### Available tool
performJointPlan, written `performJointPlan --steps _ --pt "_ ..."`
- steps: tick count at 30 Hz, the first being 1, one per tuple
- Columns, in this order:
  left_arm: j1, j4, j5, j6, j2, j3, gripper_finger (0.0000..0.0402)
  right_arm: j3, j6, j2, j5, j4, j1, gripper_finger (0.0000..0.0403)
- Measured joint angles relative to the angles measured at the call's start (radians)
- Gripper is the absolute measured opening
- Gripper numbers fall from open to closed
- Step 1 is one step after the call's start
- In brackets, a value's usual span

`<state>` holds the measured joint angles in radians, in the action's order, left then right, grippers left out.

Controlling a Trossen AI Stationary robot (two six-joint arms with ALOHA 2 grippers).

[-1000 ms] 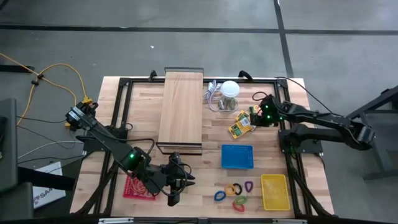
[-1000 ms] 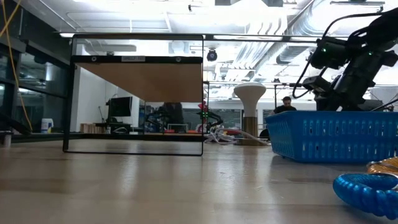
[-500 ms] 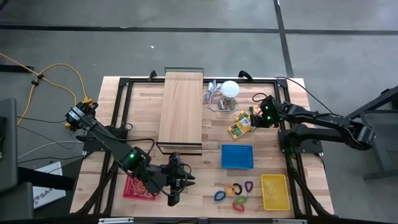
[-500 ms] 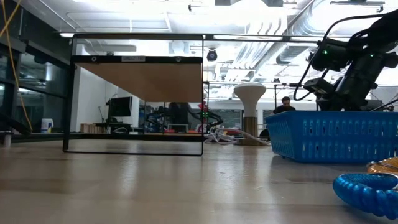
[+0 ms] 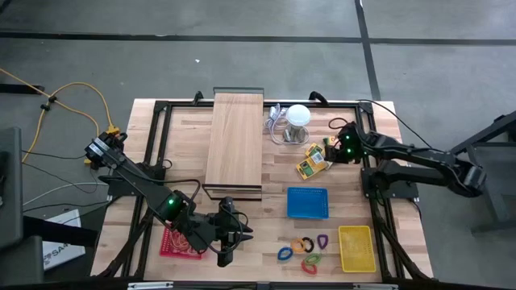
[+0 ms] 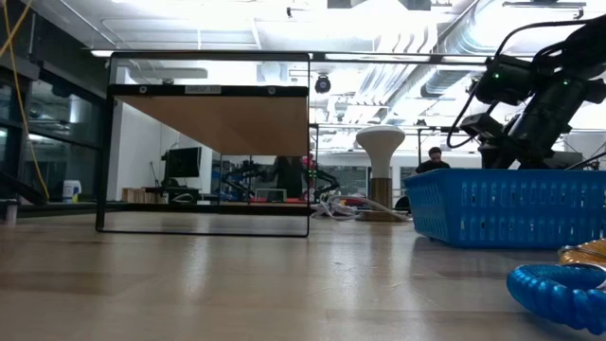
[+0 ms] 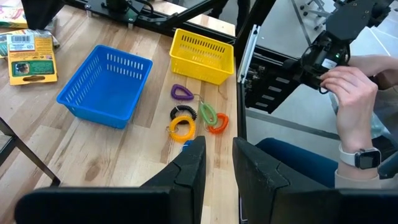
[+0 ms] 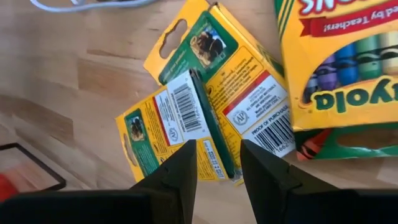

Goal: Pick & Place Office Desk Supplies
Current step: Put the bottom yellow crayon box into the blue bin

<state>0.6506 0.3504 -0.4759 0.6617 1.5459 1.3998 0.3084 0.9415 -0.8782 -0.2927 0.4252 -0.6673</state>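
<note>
Several yellow-orange printed packs (image 5: 312, 160) lie flat on the wood at the table's right, toward the far side. Two overlapping ones (image 8: 186, 118) and a crayon box (image 8: 339, 59) fill the right wrist view. My right gripper (image 8: 217, 177) hangs open just above them, slanting down, with one pack's edge below the gap. Coloured loop clips (image 7: 196, 118) lie in a cluster near the front edge. My left gripper (image 7: 219, 177) is open and empty, held above the table to the clips' left (image 5: 225, 256).
A blue basket (image 5: 307, 202) and a yellow basket (image 5: 355, 247) stand at the front right, and a red tray (image 5: 179, 242) lies under my left arm. A long wooden board (image 5: 235, 141) on a black frame and a white-topped lamp (image 5: 298, 115) are farther back. A person's hand (image 7: 351, 93) shows beyond the table.
</note>
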Motion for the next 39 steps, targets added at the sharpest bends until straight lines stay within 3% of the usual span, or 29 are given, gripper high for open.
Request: performJointPlan --steps 16,26,39 --pt "0.000 -0.001 0.000 0.000 0.000 0.000 0.0077 0.000 -0.156 0.002 -0.205 0.035 -0.170 0.0111" --pt "0.000 0.000 0.000 0.000 0.000 0.000 0.0077 -0.086 -0.153 0.002 -0.235 -0.043 -0.171 0.0111" --pt "0.000 -0.001 0.000 0.000 0.000 0.000 0.0077 -0.092 -0.153 -0.042 -0.229 -0.066 -0.154 0.0111"
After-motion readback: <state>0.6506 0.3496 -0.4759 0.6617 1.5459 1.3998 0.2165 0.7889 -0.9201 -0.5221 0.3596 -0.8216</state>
